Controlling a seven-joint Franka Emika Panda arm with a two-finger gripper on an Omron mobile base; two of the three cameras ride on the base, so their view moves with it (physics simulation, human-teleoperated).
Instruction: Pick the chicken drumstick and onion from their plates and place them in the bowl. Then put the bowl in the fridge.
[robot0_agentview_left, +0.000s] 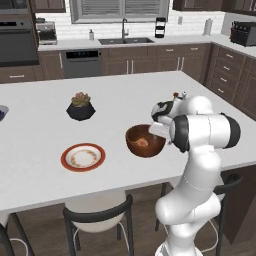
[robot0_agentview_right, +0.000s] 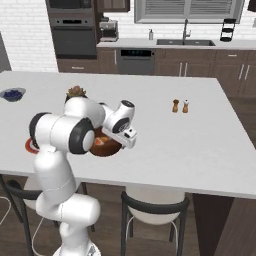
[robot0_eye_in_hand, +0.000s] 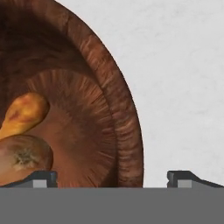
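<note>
You face a long white counter (robot0_agentview_left: 45, 185) that fills the middle of both base views, with dark cabinets (robot0_agentview_left: 150, 60) and a sink (robot0_agentview_left: 125, 41) along the far wall. The white arm (robot0_agentview_left: 200, 150) rises at the counter's near edge and bends so that its hand hangs over the right rim of the bowl (robot0_agentview_left: 145, 141). The bowl, deep and reddish-brown, stands on the counter near that edge; in the right base view it (robot0_agentview_right: 106, 146) is partly hidden behind the arm. Left of the bowl in the left base view you see the red-rimmed plate (robot0_agentview_left: 83, 157), bare of food, lying flat and apart from the bowl. Beyond the plate stands a potted succulent (robot0_agentview_left: 80, 106). At the far left edge sits a small dish of blueberries (robot0_agentview_right: 12, 94). Two small shakers (robot0_agentview_right: 180, 106) stand side by side, well to the right in the right base view. Inside the bowl, in the hand view, the onion (robot0_eye_in_hand: 22, 159) rests on the bottom, touching the drumstick (robot0_eye_in_hand: 26, 113), which leans up beside it. The gripper (robot0_eye_in_hand: 112, 179) hangs above the bowl's rim; its jaws stand wide apart, one tip over the bowl and one over the bare counter, holding nothing.
</note>
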